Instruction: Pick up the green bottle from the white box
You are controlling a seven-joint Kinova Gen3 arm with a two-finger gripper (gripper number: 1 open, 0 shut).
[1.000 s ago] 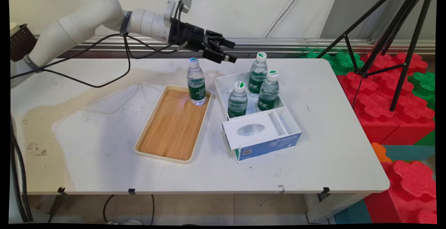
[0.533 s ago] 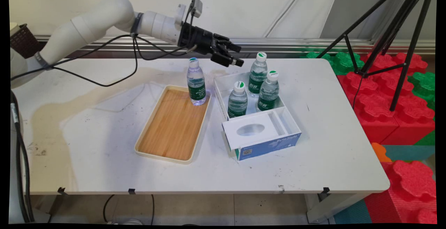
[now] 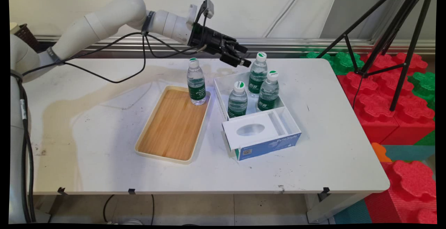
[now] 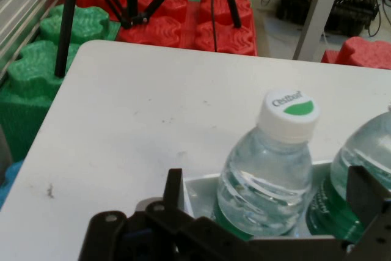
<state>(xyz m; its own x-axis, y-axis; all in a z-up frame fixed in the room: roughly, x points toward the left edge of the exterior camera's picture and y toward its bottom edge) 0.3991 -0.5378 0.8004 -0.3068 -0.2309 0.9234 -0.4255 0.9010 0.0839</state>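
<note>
The nearest thing to the tool (image 3: 244, 57) is a small clear water bottle (image 3: 258, 74) with a white cap marked by a green half-circle and a green label round its middle; it stands upright at the far end of an open white cardboard box (image 3: 259, 131) on the white desk (image 3: 104, 117). The tool hangs in the air just left of that bottle's cap, level with it and not touching it. In the hand view the same bottle (image 4: 272, 175) rises right ahead between the two black fingers (image 4: 173, 191), which stand spread wide with nothing held between them. Two more bottles of the same kind share the box: one (image 3: 268, 90) just beside the first on its near right, another (image 3: 238, 99) nearer the front left. The box's near end has a white insert with an oval hole and a blue side panel. A fourth bottle (image 3: 196, 82) stands upright in the far corner of a cream-rimmed wooden tray (image 3: 170, 128), which lies just left of the box.
</note>
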